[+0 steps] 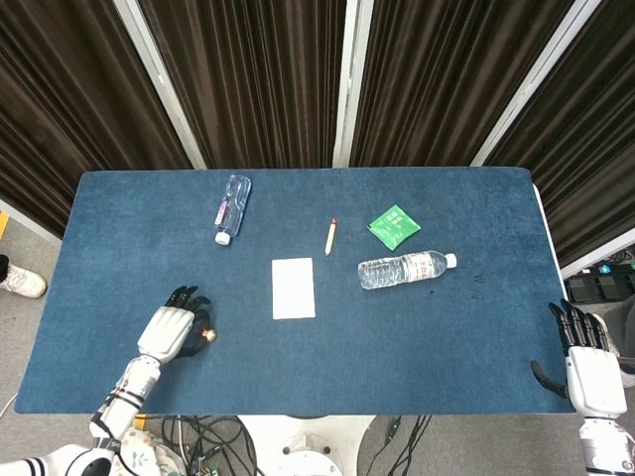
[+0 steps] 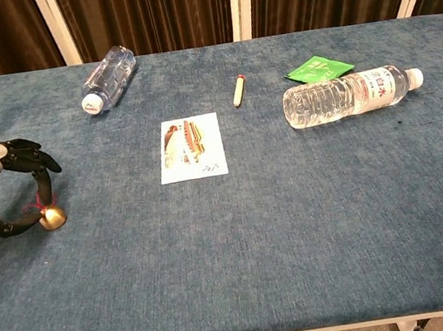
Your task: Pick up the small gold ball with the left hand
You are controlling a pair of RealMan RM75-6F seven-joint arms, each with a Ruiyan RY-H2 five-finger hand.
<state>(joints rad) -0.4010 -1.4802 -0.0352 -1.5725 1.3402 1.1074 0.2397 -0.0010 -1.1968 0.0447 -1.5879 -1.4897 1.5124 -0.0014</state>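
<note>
The left hand (image 2: 0, 190) sits low over the near-left part of the blue table (image 1: 417, 337), its dark fingers (image 2: 28, 154) curved over from above and the thumb hooked in from below. The small gold ball (image 2: 52, 218) lies right at the tips of that curl, with a short red cord running up from it toward the fingers. In the head view the ball (image 1: 209, 334) shows just beside the fingertips of the hand (image 1: 174, 327). It looks caught between thumb and finger, though from these angles it is hard to be sure whether the ball rests on the cloth or is lifted clear of it.

The right hand (image 1: 587, 362) hangs off the table's near-right corner, fingers spread apart and holding nothing.

Further back on the table, a small clear bottle (image 1: 231, 207) lies on its side toward the far left. A white card (image 1: 294, 288) lies flat near the middle; the chest view shows a food picture printed on it. Beyond the card is a short pencil-like stick (image 1: 330, 236), and to its right a green packet (image 1: 393, 226). A larger water bottle (image 1: 407, 269) lies on its side just in front of the packet, cap pointing right.
</note>
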